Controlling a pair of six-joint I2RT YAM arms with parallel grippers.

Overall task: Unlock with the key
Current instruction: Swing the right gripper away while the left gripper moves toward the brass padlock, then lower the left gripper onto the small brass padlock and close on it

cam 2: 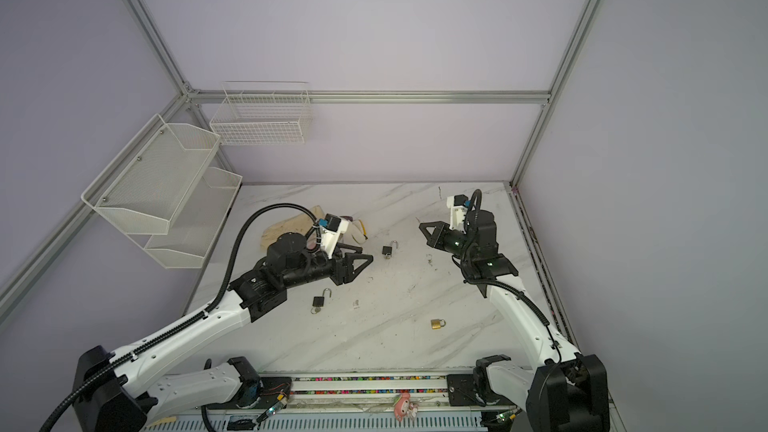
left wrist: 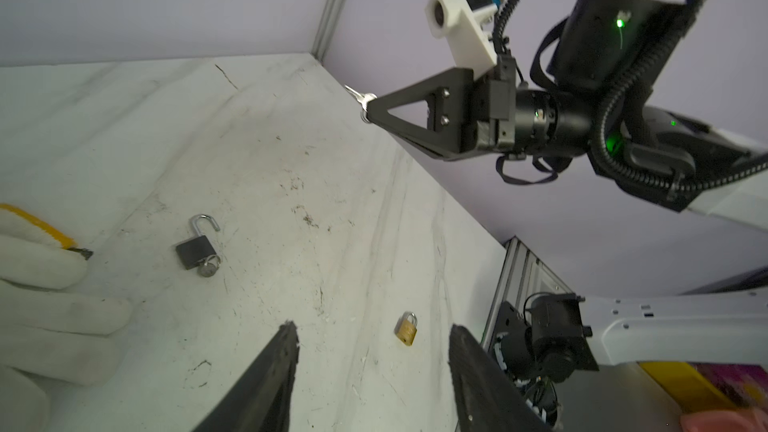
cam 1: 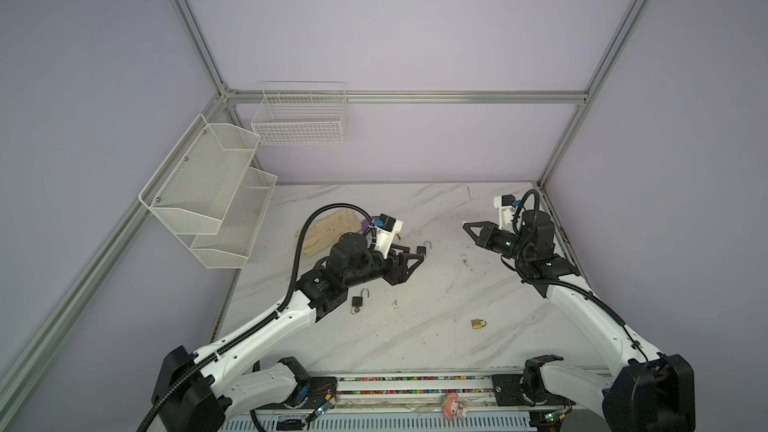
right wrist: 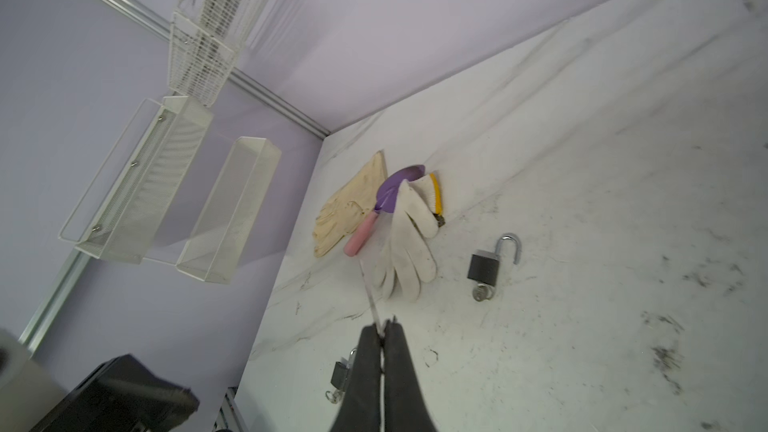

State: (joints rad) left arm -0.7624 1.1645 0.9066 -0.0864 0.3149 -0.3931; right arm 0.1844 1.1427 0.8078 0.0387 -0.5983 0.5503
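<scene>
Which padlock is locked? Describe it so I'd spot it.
On the marble table, look toward the near edge, right of centre in a top view. The brass padlock lies alone there, shackle shut and keyless; both black padlocks gape open.

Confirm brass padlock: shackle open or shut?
Shut. On the brass padlock both shackle ends sit in the body in the left wrist view.

Nothing legible anywhere. Faint white print on the left arm's black joint housing [cam 1: 320, 285] is too small to read, and the brass padlock [left wrist: 406, 329] face is blurred, so no stamp can be made out.
</scene>
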